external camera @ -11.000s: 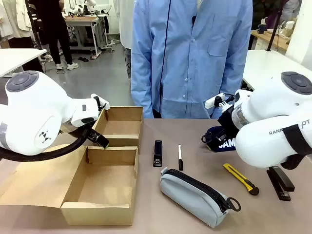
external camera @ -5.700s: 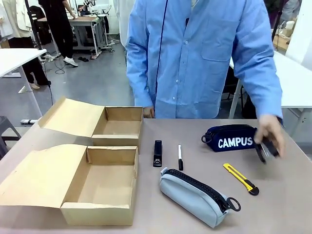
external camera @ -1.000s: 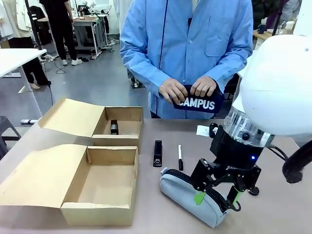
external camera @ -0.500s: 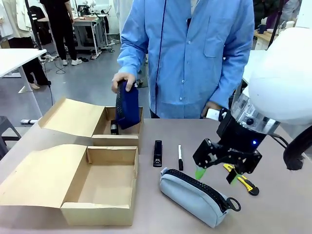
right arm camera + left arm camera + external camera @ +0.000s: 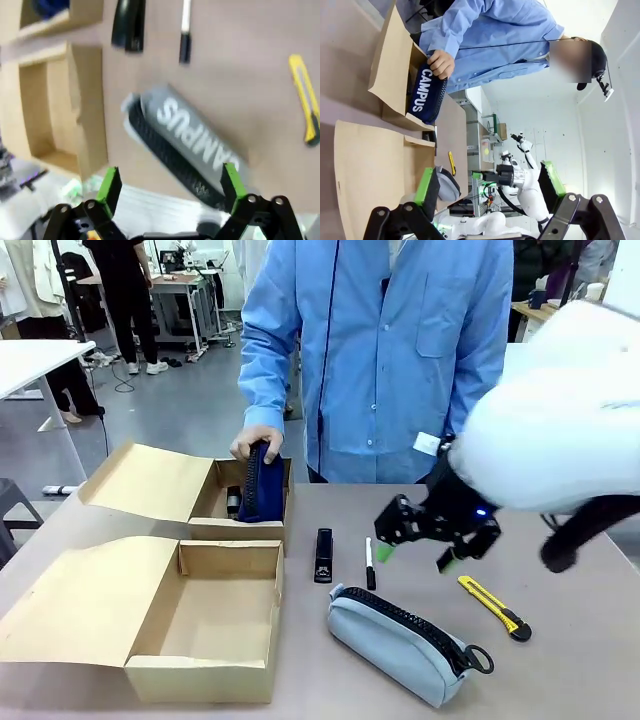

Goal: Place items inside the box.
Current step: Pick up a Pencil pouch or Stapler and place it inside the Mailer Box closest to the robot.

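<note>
Green pads of my right tool (image 5: 415,556) stand at their widest, with nothing between them; the tool hangs clear above the tabletop (image 5: 580,670).

(a) Below the tool and slightly toward my own side lies the grey pouch (image 5: 400,640), flat on the tabletop. In the right wrist view the grey pouch (image 5: 185,145) sits just ahead of the right tool (image 5: 170,185). Its long axis runs obliquely, neither along nor square to the line joining the two pads.

(b) Beyond the pouch, ahead of the tool, lie a stapler (image 5: 323,554) and the marker pen (image 5: 369,562), near each other and roughly parallel. The utility knife (image 5: 494,606) lies off to one side, apart from the pouch.

(c) Farther out, the person's hand (image 5: 250,443) is lowering the navy pouch (image 5: 262,485) nearly level into the far box (image 5: 235,530), beside a second stapler (image 5: 233,501). The near box (image 5: 200,675) holds nothing that I can see.

(d) My left tool (image 5: 488,184) is likewise spread wide and empty, well away from everything.

Judgement: the right arm is the nearer. A grasp on the pouch would need a wrist roll, so the pads span its short width.
</note>
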You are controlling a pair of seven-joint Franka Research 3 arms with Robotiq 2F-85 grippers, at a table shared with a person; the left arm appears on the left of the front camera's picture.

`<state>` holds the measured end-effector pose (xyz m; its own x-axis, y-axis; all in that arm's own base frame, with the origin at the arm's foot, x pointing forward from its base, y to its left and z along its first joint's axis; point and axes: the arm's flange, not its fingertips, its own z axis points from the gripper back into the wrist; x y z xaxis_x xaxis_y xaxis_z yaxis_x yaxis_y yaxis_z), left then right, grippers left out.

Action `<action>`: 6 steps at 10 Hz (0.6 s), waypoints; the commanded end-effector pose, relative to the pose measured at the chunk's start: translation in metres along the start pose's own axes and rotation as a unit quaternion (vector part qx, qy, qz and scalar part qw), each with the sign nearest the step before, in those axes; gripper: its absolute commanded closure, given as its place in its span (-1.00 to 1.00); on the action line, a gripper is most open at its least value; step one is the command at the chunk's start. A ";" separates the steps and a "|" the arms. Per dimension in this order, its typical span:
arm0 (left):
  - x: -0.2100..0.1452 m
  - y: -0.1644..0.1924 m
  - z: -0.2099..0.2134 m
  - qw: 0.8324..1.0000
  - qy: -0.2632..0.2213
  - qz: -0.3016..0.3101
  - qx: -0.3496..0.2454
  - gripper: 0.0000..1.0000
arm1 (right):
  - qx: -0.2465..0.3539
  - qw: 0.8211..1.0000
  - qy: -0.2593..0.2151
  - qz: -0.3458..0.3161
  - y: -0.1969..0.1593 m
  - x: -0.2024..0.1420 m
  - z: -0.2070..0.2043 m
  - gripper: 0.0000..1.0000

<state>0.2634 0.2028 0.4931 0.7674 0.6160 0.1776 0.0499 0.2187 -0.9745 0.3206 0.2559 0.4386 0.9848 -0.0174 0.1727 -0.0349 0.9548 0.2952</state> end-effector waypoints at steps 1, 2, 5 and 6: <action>-0.001 0.000 0.000 1.000 -0.001 -0.010 -0.008 -1.00 | -0.066 0.998 -0.009 -0.003 0.045 0.060 -0.037 -1.00; -0.001 0.000 0.000 1.000 -0.001 -0.010 -0.008 -1.00 | -0.081 0.997 0.005 0.000 0.063 0.086 -0.054 -1.00; -0.001 0.000 0.000 1.000 -0.001 -0.010 -0.008 -1.00 | -0.132 0.988 0.072 0.010 0.100 0.136 -0.106 -1.00; -0.001 0.000 0.000 1.000 -0.001 -0.010 -0.008 -1.00 | -0.133 0.987 0.090 0.016 0.108 0.147 -0.116 -1.00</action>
<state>0.2637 0.2033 0.4931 0.7677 0.6159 0.1769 0.0496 0.2181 -0.9747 0.4647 0.3596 0.3755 0.9983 0.0420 0.0414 -0.0441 0.9978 0.0504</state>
